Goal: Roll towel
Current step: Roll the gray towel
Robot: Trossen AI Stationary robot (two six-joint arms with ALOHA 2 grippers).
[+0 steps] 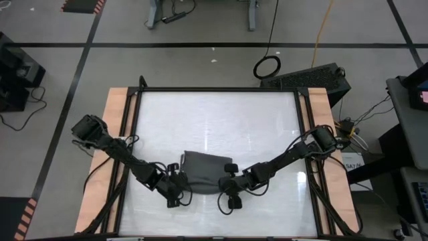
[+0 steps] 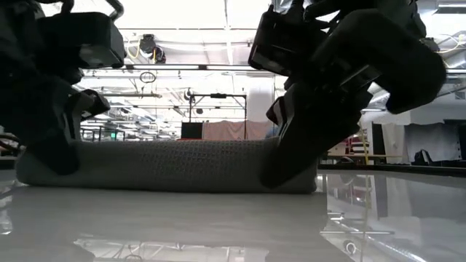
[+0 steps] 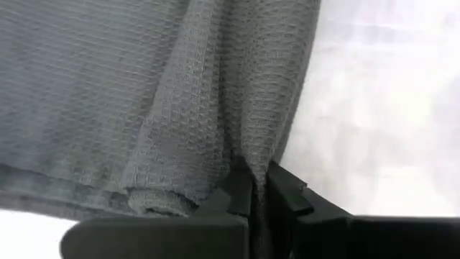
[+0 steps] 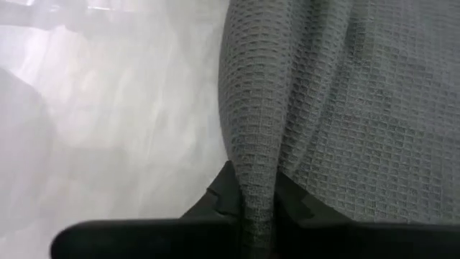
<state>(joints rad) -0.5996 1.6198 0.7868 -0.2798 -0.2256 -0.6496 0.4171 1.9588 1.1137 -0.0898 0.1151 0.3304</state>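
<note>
The dark grey towel (image 1: 204, 169) lies folded into a low, roughly rectangular pad near the middle of the table's near half. In the low view it (image 2: 167, 166) rests on the white tabletop along its whole underside. My left gripper (image 1: 178, 181) is shut on the towel's left end. My right gripper (image 1: 231, 182) is shut on its right end. Both wrist views show waffle-weave cloth, the left (image 3: 144, 93) and the right (image 4: 345, 108), rising in a ridge between the fingers. The white tag does not show. My left gripper pinches a raised fold of the towel (image 3: 256, 147) between its two fingers (image 3: 238, 191), at the towel's left end near its near edge. The fingers slant down from the left. The towel stays on the table, and the fold is drawn up into a ridge. My right gripper pinches a raised fold of the towel (image 4: 255, 162) between its two fingers (image 4: 224, 193), at the towel's right end near its near edge. The fingers slant down from the right. The towel stays on the table, and the cloth is gathered into a ridge.
The glossy white tabletop (image 1: 214, 120) stretches bare beyond the towel toward the far edge. A black frame (image 1: 134, 134) and wooden side strips (image 1: 114, 134) bound the table on the left and right. Cables and equipment lie on the floor around it.
</note>
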